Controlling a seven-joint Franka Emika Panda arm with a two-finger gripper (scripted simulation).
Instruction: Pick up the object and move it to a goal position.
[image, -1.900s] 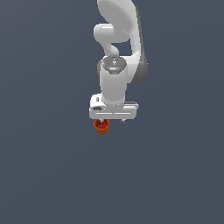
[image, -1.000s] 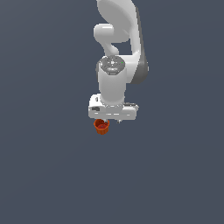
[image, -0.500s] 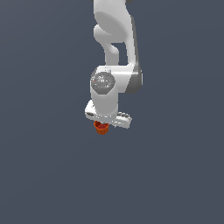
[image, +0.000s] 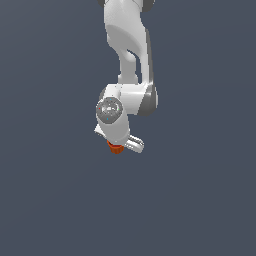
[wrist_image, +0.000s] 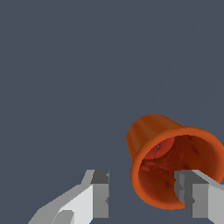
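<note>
Hand (wrist_image: 142, 199) spread. Orange-red cup (wrist_image: 173, 159) off-centre between fingers, standing upright, touching one finger (wrist_image: 194, 197), rim facing wrist camera. Exterior view: cup (image: 116, 147) just under tilted hand (image: 125, 144). Grip looks unsecured.

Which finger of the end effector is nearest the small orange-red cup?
The grey-tipped finger overlapping the open mouth of the small orange-red cup; contact itself is unclear. The other finger stands apart, bare background between.
</note>
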